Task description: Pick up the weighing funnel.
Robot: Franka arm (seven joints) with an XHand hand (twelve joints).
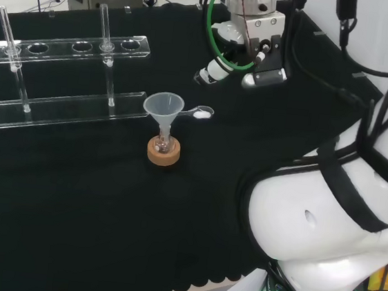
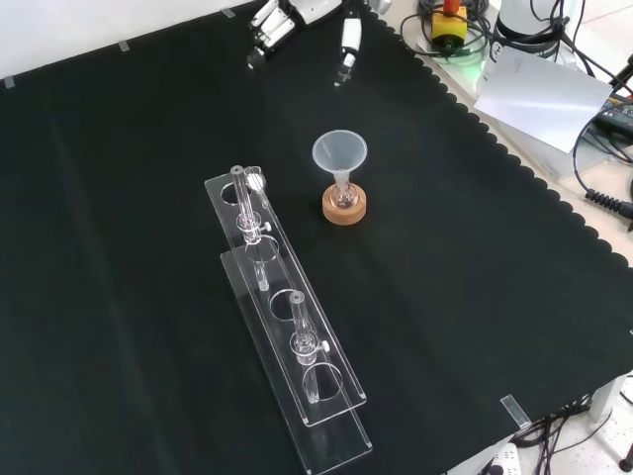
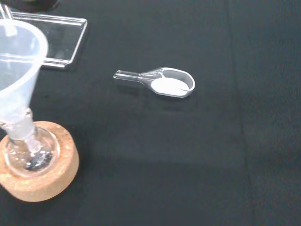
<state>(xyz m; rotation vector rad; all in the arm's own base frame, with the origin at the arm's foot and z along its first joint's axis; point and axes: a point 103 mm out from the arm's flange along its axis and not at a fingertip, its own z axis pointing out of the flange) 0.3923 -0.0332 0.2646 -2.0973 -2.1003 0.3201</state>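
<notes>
The weighing funnel (image 1: pixel 201 112) is a small clear scoop with white powder in its bowl. It lies on the black cloth just right of the big funnel (image 1: pixel 163 106) in the head view. In the wrist view the weighing funnel (image 3: pixel 165 84) lies flat and untouched, its short stem pointing toward the big funnel (image 3: pixel 16 56). The hand (image 1: pixel 262 62) hangs above and to the right of it, clear of the cloth, fingers fairly straight and holding nothing. In the front view the hand (image 2: pixel 282 18) comes in at the top edge.
The big funnel stands in a small flask (image 1: pixel 164 142) on a cork ring (image 1: pixel 163 155). A clear plastic rack (image 1: pixel 66 108) with two tubes stands to the left in the head view. The cloth's scalloped edge (image 2: pixel 514 163) runs down the front view's right.
</notes>
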